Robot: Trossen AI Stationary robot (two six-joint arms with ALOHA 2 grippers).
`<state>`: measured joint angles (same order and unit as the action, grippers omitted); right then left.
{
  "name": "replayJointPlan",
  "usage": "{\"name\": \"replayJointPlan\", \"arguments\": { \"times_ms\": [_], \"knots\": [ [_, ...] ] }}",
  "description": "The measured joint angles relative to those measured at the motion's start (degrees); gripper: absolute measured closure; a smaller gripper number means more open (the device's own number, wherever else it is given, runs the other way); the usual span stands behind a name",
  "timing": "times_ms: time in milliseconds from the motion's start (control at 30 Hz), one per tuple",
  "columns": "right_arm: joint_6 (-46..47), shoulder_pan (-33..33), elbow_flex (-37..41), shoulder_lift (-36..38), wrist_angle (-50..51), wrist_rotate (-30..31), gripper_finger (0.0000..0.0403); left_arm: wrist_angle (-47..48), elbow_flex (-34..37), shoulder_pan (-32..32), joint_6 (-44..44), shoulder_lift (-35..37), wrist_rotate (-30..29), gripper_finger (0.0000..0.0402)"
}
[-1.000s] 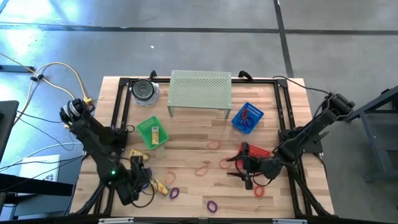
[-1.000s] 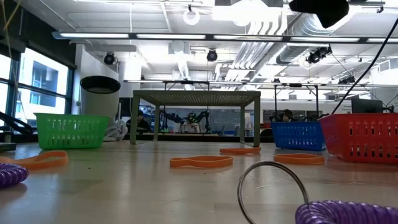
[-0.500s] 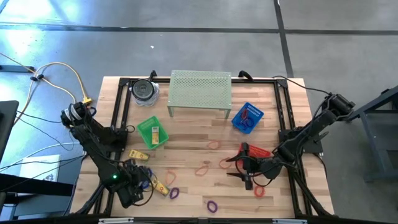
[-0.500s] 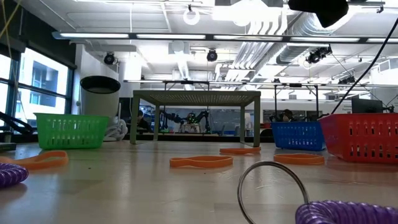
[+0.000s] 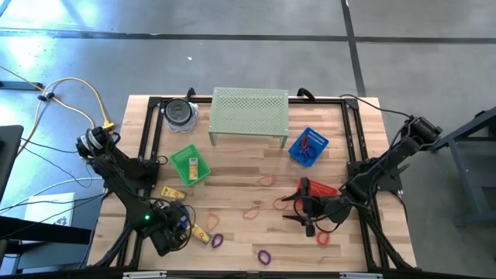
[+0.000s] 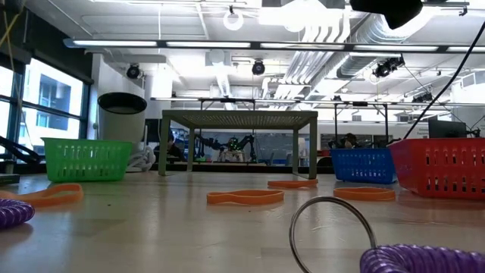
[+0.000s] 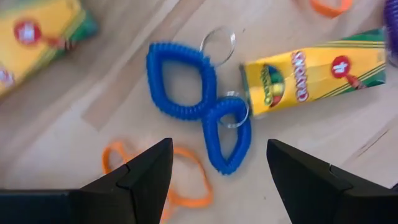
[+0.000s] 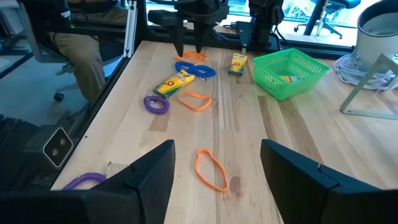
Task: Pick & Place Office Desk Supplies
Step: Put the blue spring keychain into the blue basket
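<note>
Left gripper (image 7: 214, 165) hovered over two linked blue coils (image 7: 199, 106), fingers spread wide, nothing held; I had jaws straddling coils for straight-down grab. Crayon box (image 7: 305, 78) lay touching coils at their 3 o'clock, so tight clearance. Orange band (image 7: 180, 180) sat near left finger (image 7: 146, 180), risk of catching it too. On table from above, this cluster was at 7 o'clock, green basket (image 5: 190, 165) just beyond. Right gripper (image 5: 298, 209) waited at 4 o'clock, open, empty, red basket (image 5: 322, 190) beside it. Loose bands (image 5: 256, 209) scattered mid-table, unsorted.
</note>
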<state>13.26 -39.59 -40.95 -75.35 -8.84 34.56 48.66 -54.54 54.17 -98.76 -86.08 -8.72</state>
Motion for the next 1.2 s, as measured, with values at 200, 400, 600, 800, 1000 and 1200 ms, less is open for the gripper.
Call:
{"name": "replayJointPlan", "arguments": {
  "times_ms": [200, 400, 600, 800, 1000, 1200],
  "knots": [
    [0.0, 0.0, 0.0, 0.0, -0.02, -0.02, 0.0176, 0.18, 0.0, -0.21, -3.34, 0.0, 2.74, 0.0152],
    [0.76, 0.0, 0.0, 0.0, -0.02, -0.04, 0.0176, 0.12, -0.02, -1.54, -1.37, -2.26, 2.91, 0.0152],
    [1.84, 0.0, 0.0, 0.0, -0.04, -0.21, 0.0176, 0.14, -0.02, -4.51, 2.13, -6.37, 12.46, 0.0152],
    [1.75, 0.0, 0.0, 0.0, -0.04, -0.21, 0.0176, 0.08, -0.02, -7.25, 4.91, -7.5, 14.01, 0.0152],
    [1.75, 0.0, 0.0, 0.0, -0.04, -0.23, 0.0176, 0.06, -0.02, -7.86, 4.98, -7.5, 12.91, 0.0152],
    [1.74, 0.0, 0.0, 0.0, -0.02, -0.23, 0.0176, -2.4, -0.02, -6.18, 5.68, -7.61, 10.54, 0.0152]
  ]
}}
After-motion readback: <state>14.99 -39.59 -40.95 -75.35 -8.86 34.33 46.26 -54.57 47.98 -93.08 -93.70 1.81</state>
